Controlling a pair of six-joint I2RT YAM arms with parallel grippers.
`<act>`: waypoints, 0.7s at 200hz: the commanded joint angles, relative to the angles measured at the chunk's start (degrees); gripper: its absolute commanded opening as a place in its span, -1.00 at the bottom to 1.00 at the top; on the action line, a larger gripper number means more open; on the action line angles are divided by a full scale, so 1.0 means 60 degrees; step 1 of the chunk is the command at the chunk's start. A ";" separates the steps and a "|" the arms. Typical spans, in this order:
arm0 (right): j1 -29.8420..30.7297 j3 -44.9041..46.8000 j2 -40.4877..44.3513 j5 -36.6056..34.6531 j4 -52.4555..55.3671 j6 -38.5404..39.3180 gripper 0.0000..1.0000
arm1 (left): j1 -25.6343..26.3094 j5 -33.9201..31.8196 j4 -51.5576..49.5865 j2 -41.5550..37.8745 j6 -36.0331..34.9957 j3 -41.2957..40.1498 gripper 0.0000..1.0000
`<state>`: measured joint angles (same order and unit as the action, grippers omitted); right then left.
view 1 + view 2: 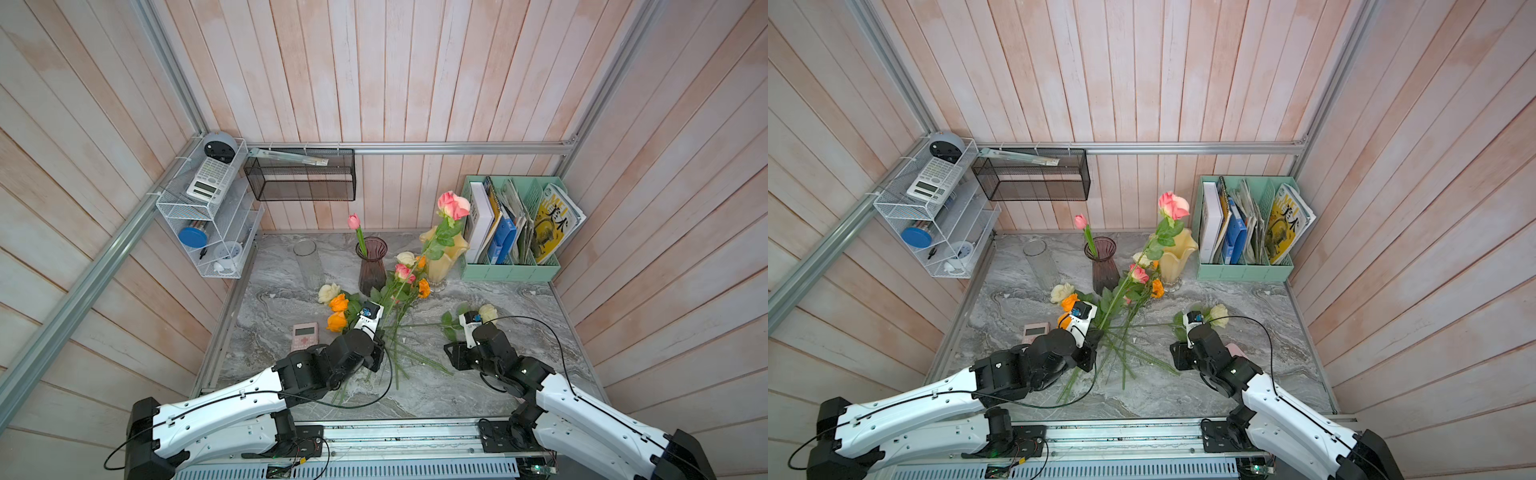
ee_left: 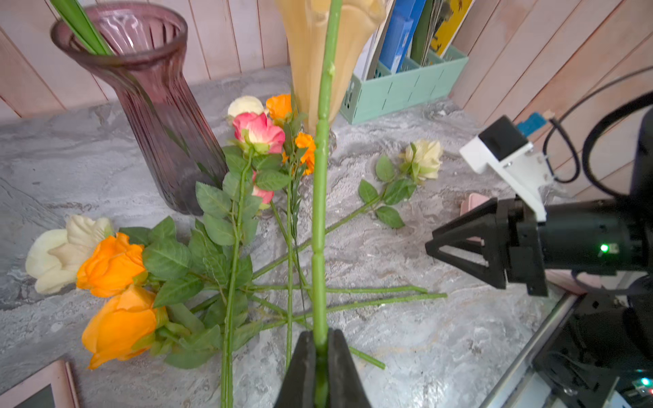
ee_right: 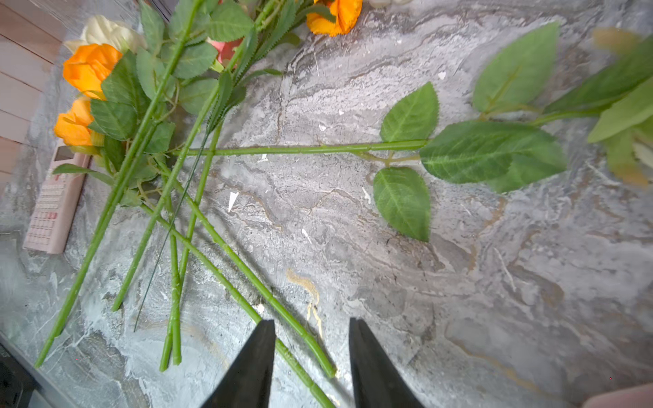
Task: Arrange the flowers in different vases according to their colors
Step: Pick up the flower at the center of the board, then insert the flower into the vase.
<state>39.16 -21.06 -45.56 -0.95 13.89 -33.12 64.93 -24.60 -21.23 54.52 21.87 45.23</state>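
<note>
- Left gripper (image 2: 321, 353) is clamped tight on the thick green stem of a pink rose (image 1: 453, 205) and holds it raised off the table (image 1: 436, 395). In both top views the head stands high, in front of the yellow vase (image 1: 446, 259).
- Right gripper (image 3: 311, 339) has its jaws part-way apart and grips nothing. It hangs low over the loose stem ends lying on the table.
- Done, as far as the views show: one pink bud (image 1: 353, 221) stands in the purple vase (image 1: 372, 266).
- The glass vase (image 1: 309, 259) is empty. Nothing seems to stand in the yellow vase either, though its inside is not clearly shown.
- The held rose is not in any vase yet. By colour it most likely belongs beside the pink bud.
- A heap is still on the table just in front of the purple vase, with orange roses (image 1: 338, 302), a cream flower (image 1: 328, 293) and a second pink rose (image 1: 403, 272) among crossed stems.
- One cream rose (image 1: 488, 312) lies apart from the heap, close to the right gripper.
- My reading is that the job is at an early stage. Only pink has a vase so far, and the orange and cream flowers each need one of the two remaining vases.
</note>
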 commanded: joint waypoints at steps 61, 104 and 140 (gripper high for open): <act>-0.0079 -0.0131 -0.1036 0.0047 -0.0793 -0.0031 -0.18 | -0.0324 -0.2372 0.6210 0.1055 -0.3984 0.0692 -1.00; -0.0103 -0.0542 -0.2080 0.0111 -0.1074 -0.0002 -0.18 | -0.2679 -0.1359 0.9208 0.2745 -0.4374 0.1633 -1.00; -0.0142 -0.0724 -0.2574 -0.0063 -0.0953 0.0055 -0.18 | -0.4218 -0.0278 1.0984 0.4086 -0.3940 0.2117 -1.00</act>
<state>38.61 -23.77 -59.72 -0.75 8.82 -33.17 43.62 -31.40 31.66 74.87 -1.52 55.88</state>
